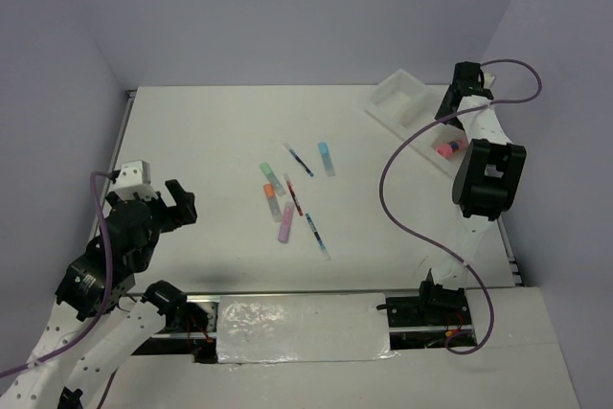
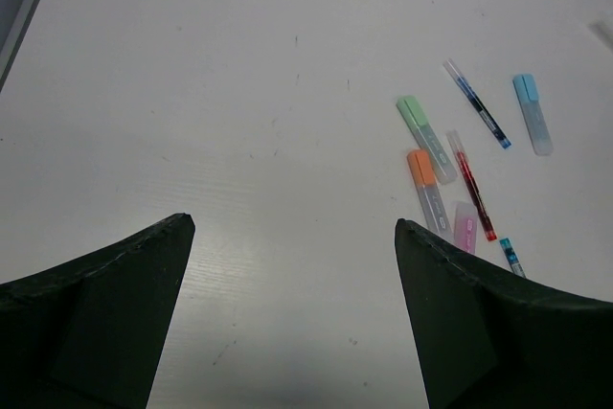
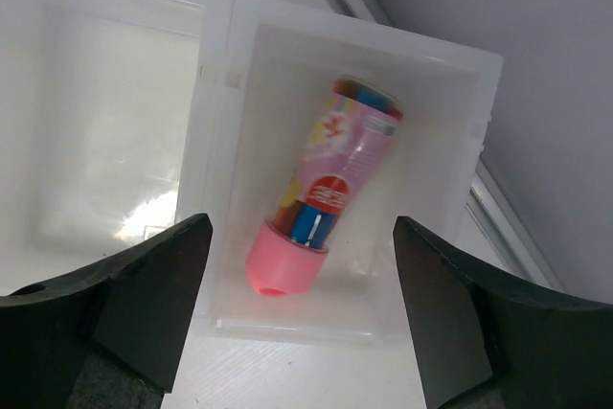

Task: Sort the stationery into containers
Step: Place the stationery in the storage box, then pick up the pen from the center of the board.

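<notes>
My right pincer [image 3: 299, 225] hangs wide open and empty, just above the white tray [image 3: 450, 59]. The pink-capped tube of coloured pencils lies aslant in the tray's end compartment. My left pincer [image 2: 293, 222] is equally open and empty, and hovers well left of the tray. Between it and the tray lie the green highlighter [image 2: 424, 136], orange highlighter [image 2: 426, 189], red pen [image 2: 471, 184] and purple highlighter [image 2: 464, 229], packed close. Closing on one could roll a neighbour, I judge. A careless lift on the right could catch the tray's wall and shove it.

Tube of coloured pencils in end compartment of tray [image 3: 218, 74], pens [image 2: 471, 184] clustered left of it
</notes>
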`<act>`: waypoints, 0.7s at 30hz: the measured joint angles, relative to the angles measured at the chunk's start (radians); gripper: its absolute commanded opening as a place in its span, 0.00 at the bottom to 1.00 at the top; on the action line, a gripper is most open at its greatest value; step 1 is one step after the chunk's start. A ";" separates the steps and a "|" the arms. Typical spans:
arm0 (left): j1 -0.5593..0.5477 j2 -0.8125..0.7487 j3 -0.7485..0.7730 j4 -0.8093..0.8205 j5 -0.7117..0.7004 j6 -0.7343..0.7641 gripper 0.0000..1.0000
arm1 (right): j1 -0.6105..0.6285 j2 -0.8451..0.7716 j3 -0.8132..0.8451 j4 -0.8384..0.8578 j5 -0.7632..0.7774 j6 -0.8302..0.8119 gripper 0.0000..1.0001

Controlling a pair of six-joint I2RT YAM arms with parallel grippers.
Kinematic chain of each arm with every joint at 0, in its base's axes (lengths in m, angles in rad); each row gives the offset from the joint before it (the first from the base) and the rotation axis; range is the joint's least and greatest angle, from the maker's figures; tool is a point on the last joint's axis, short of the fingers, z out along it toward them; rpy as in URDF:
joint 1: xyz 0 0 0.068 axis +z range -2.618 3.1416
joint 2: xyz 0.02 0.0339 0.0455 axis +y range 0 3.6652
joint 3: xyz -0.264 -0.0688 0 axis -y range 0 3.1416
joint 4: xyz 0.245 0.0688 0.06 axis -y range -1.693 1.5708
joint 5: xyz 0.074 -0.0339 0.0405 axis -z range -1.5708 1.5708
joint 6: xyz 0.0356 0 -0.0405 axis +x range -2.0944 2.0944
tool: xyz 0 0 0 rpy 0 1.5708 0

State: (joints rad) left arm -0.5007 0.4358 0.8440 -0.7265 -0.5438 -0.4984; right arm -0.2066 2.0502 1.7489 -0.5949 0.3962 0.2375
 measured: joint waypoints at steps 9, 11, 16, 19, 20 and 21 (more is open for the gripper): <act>0.000 0.013 0.000 -0.002 -0.016 -0.003 0.99 | 0.125 -0.211 -0.161 0.034 -0.060 -0.009 0.77; 0.000 0.022 0.000 -0.006 -0.036 -0.007 0.99 | 0.266 -0.319 -0.254 0.075 -0.095 -0.016 0.74; 0.001 0.045 0.000 -0.014 -0.064 -0.010 0.99 | 0.669 -0.428 -0.403 0.196 -0.199 -0.010 0.66; 0.001 0.057 0.000 -0.014 -0.064 -0.010 0.99 | 0.730 -0.336 -0.381 0.214 -0.199 0.006 0.69; 0.001 0.059 0.000 -0.014 -0.065 -0.010 0.99 | 0.729 -0.295 -0.366 0.215 -0.193 0.008 0.69; 0.001 0.060 0.000 -0.014 -0.065 -0.010 0.99 | 0.724 -0.242 -0.344 0.213 -0.189 0.011 0.69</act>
State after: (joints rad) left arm -0.4995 0.4953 0.8440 -0.7406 -0.6086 -0.5083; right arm 0.5179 1.8084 1.4044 -0.3817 0.2070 0.2485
